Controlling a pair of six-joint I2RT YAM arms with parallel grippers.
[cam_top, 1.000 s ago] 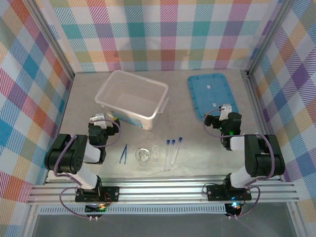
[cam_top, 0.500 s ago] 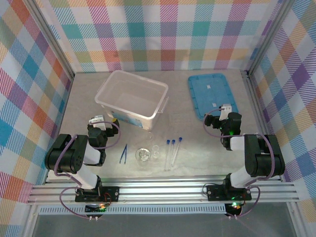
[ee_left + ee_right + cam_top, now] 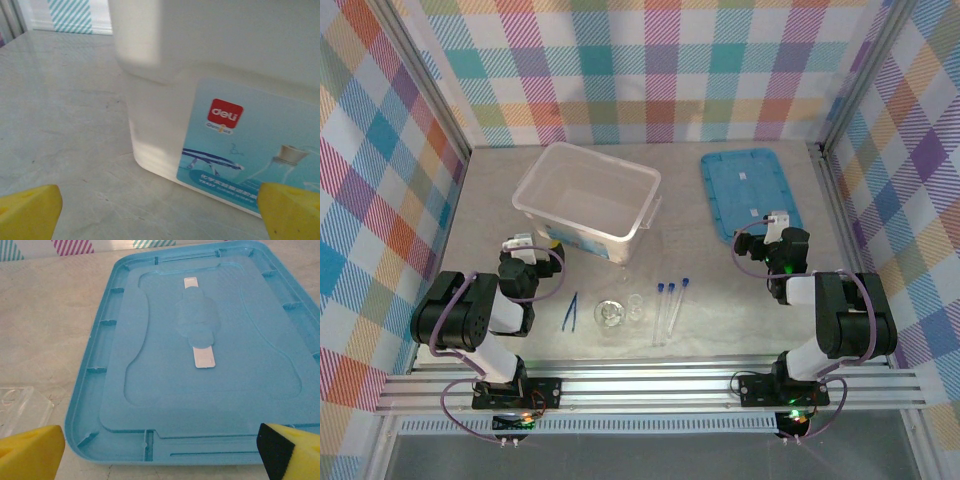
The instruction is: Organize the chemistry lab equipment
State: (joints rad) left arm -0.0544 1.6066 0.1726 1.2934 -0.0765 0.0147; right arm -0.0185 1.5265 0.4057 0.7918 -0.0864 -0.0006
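Observation:
The chemistry lab equipment lies on the table between the arms: dark blue tweezers (image 3: 571, 311), a round clear glass dish (image 3: 610, 314), a tiny clear cup (image 3: 636, 303) and thin clear tubes (image 3: 665, 310) with blue caps. My left gripper (image 3: 542, 243) (image 3: 160, 220) is open, low over the table, facing the labelled near wall of the translucent box (image 3: 200, 100), with nothing between its yellow fingertips (image 3: 27, 212). My right gripper (image 3: 772, 222) (image 3: 160, 455) is open at the near edge of the blue lid (image 3: 210, 390), with nothing between its pads.
The large translucent box (image 3: 585, 200) stands open at back left. The flat blue lid (image 3: 750, 193) lies at back right. Plaid walls close off the table on three sides. An aluminium rail (image 3: 650, 385) carries both arm bases at the front.

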